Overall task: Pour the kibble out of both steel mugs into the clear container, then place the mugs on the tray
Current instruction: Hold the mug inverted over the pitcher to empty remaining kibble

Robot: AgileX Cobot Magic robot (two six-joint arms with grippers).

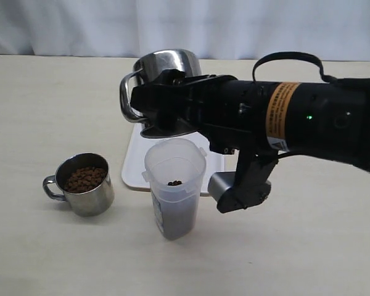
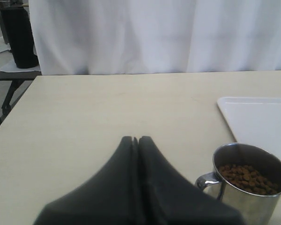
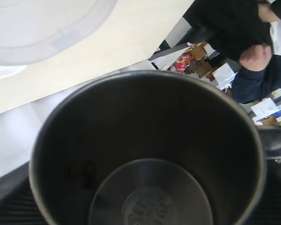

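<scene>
The right gripper (image 1: 163,103) grasps the tipped mug (image 1: 171,61), now empty, above the clear container (image 1: 176,197) holding kibble (image 1: 174,182). The left gripper (image 2: 135,140) is clenched on nothing near the full mug (image 1: 83,188). That pour and the tray (image 1: 132,169) placements remain.

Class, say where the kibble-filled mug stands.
In the exterior view, the full mug stands on the table at left, beside the clear container, off the tray.

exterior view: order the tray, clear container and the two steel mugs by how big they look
1. tray: widest, though mostly hidden
2. clear container
3. held mug and table mug: alike; the held one is partly covered by the fingers, so unranked
</scene>
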